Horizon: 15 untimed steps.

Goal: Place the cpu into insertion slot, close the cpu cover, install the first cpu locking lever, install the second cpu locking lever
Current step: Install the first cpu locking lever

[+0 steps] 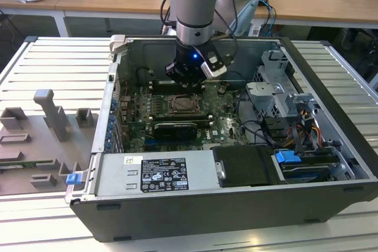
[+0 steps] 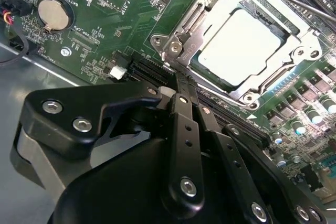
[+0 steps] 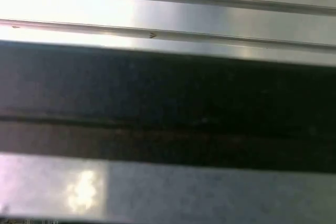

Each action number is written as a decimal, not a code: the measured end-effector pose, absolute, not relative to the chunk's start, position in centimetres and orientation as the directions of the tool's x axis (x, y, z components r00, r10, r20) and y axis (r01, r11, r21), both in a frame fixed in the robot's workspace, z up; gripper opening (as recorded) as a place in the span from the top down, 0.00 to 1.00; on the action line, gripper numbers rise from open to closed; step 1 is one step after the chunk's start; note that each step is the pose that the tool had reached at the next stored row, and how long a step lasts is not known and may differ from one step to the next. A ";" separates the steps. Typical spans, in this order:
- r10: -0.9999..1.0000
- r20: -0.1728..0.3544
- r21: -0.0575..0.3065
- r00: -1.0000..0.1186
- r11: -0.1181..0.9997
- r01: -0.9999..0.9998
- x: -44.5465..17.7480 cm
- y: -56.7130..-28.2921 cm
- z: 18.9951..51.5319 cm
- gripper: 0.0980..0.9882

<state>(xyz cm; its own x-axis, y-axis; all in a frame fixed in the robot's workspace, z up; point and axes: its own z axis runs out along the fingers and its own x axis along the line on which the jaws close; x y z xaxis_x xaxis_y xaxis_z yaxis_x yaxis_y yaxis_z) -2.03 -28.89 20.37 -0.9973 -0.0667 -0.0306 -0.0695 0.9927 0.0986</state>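
The cpu (image 2: 242,45) lies flat in the insertion slot (image 2: 164,43), its pale metal top showing through the window of the cpu cover (image 2: 272,77), which lies down over it. A thin metal lever rod (image 2: 294,1) runs along the socket's far side. My gripper (image 2: 176,81) hangs just off the socket's near corner, its black fingers (image 2: 184,124) drawn together with nothing between them. In the exterior view the gripper (image 1: 185,75) is inside the open computer case, just behind the insertion slot (image 1: 181,105).
The green motherboard (image 2: 100,19) carries a coin battery (image 2: 54,14) and long black slots (image 2: 231,121) near the socket. The case walls (image 1: 248,41), drive cage (image 1: 277,90) and cables (image 1: 307,131) surround the arm. Grey fixtures (image 1: 50,113) stand on the ribbed table at the exterior view's left.
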 end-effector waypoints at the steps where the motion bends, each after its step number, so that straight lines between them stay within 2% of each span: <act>1: -0.067 -0.031 0.098 -0.997 0.993 -0.069 -2.0 -28.9 20.3 0.99; 15: -0.067 -0.030 0.094 -0.997 0.993 -0.070 -2.0 -28.9 20.4 0.99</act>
